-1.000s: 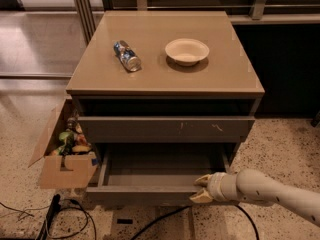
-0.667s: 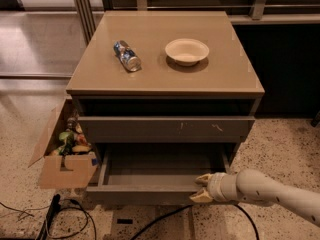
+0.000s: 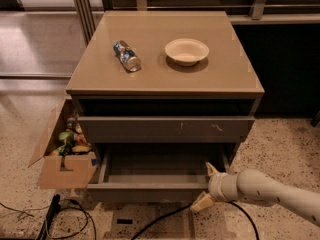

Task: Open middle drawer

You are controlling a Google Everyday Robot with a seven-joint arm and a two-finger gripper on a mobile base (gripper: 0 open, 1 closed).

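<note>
The gripper's jaws have spread wider over the last second: the middle drawer stands pulled well out below the tabletop's front edge, showing its shallow grey tray, and the gripper sits at the right end of its front. Its jaws are released, spread astride that front, one inside the tray and one outside, which we judge lets them hook and drag it. A blue-and-silver can lies on its side left of centre, beside a pale bowl; the can's label is unreadable.
</note>
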